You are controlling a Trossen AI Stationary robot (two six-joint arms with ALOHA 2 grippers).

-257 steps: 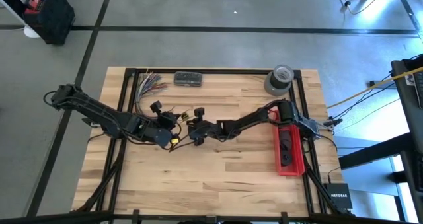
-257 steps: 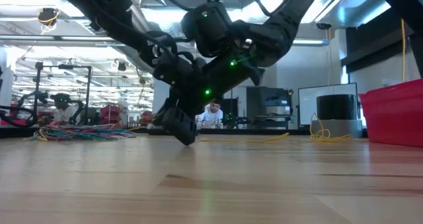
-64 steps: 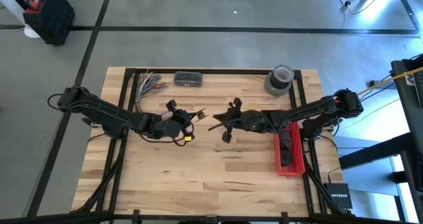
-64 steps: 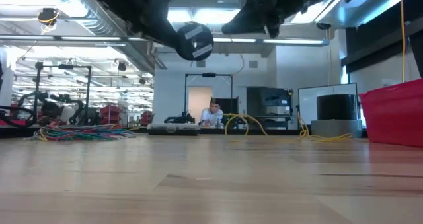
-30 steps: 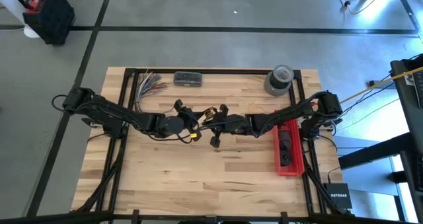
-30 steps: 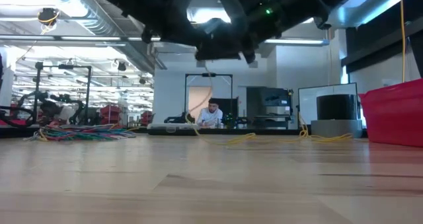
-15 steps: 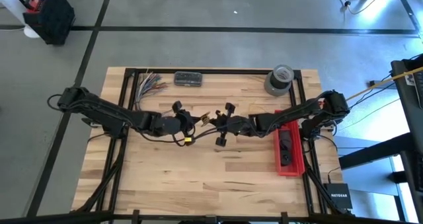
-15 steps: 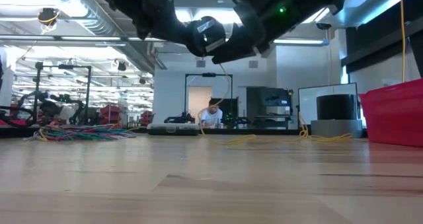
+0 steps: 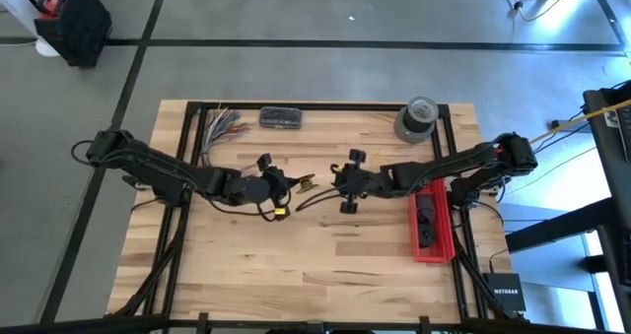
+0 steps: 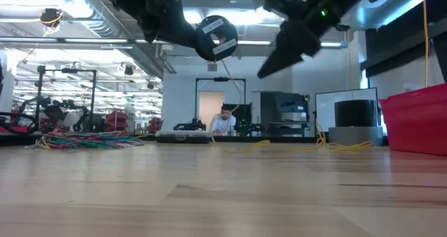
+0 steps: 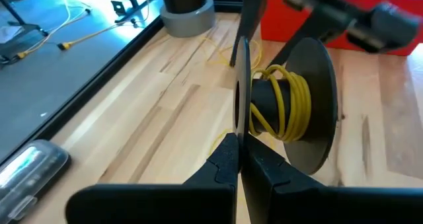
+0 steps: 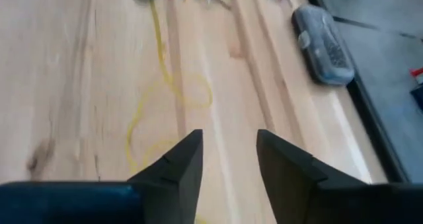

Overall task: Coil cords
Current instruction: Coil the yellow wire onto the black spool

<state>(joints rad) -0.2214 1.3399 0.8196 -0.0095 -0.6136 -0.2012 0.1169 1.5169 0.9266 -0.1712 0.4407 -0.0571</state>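
Cord [image 11: 289,98] wound on spool [image 11: 291,105] clamped by left gripper [image 11: 239,159]; right gripper [image 12: 228,159] parted, empty; tape roll [image 9: 416,118] beyond.

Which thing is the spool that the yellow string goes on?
Find the left gripper near the middle of the wooden table. Its fingers pinch the rim of a small black spool, held above the wood. It alone has yellow cord wound around its middle.

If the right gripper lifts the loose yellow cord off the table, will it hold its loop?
Probably not. The cord lies in slack, wandering loops, so it looks limp and would likely sag. It is thin, so the open right gripper may slip off it.
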